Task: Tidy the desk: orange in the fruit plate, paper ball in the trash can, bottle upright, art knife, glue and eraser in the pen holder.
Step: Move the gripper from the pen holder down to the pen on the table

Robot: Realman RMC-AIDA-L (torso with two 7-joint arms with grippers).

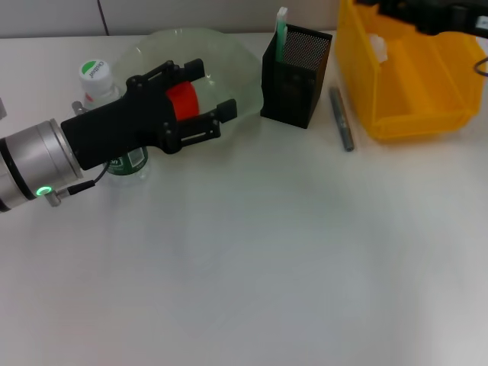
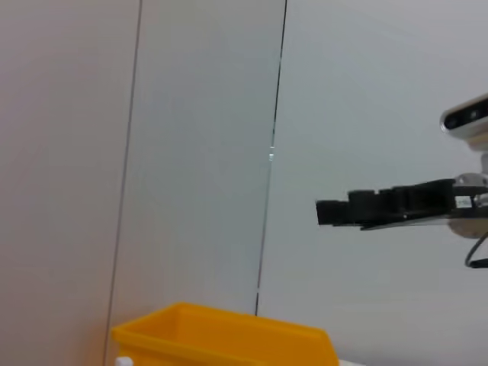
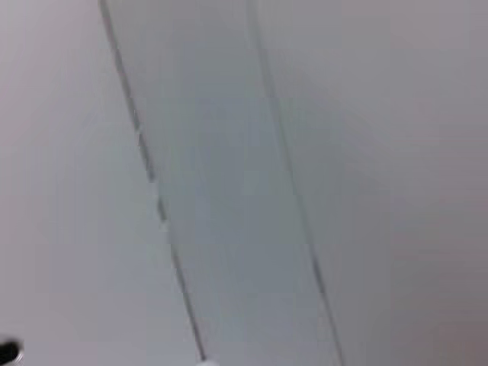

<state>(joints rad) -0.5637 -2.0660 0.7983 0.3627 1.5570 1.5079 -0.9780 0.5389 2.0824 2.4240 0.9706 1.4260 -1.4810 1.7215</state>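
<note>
The red-orange orange (image 1: 183, 99) sits between the fingers of my left gripper (image 1: 213, 88), which is open around it just over the pale-green fruit plate (image 1: 232, 57). The bottle (image 1: 97, 76) stands upright behind my left arm, partly hidden by it. A green-white stick (image 1: 281, 30) pokes out of the black mesh pen holder (image 1: 296, 76). A grey stick (image 1: 341, 119) lies on the desk (image 1: 267, 252) between the holder and the yellow trash can (image 1: 412, 76). A white paper ball (image 1: 377, 47) rests inside the can. My right gripper (image 1: 389, 8) hovers above it. The eraser is out of view.
The left wrist view shows the trash can's rim (image 2: 221, 334) against a grey wall, with my right gripper (image 2: 323, 211) hanging side-on above it. The right wrist view holds only wall panels.
</note>
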